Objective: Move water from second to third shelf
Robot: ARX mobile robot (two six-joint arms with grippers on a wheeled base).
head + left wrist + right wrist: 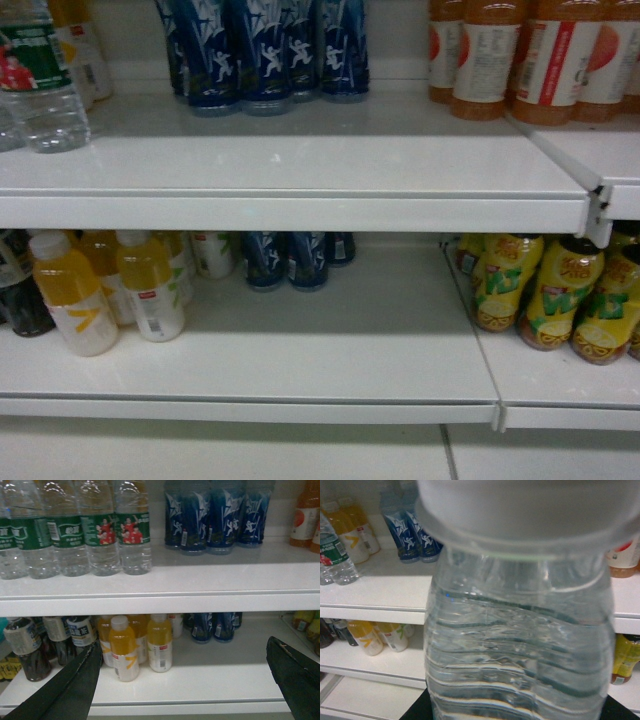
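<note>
**A:** While the right wrist view is filled almost edge to edge by one clear ribbed plastic bottle of water [520,645], where would you say the job stands?

**B:** Partway, by my reading. You have that bottle up close to the right tool's camera, its pale cap at twelve o'clock and dark tool material just showing at six o'clock. That suggests the right tool is clamped on the bottle, though its jaws are hidden behind it. Judge it lifted off a shelf and in carry; the placing is still to do.

**A:** And the left tool [185,680]?

**B:** Spread wide and holding nothing. Its two dark fingers [75,685] sit at seven and four o'clock of the left wrist view, well apart, facing the white metal shelving [200,587].

**A:** Where are the other waters?

**B:** A row of clear green-labelled water bottles [95,530] stands on the upper board at ten o'clock, beside the dark blue sports-drink bottles [215,515]. In the head view one green-labelled bottle [35,75] shows at ten o'clock; neither tool appears there.

**A:** What is left for you?

**B:** Setting the held bottle upright on the target shelf and letting go. I cannot tell from these views which board counts as third.
</note>
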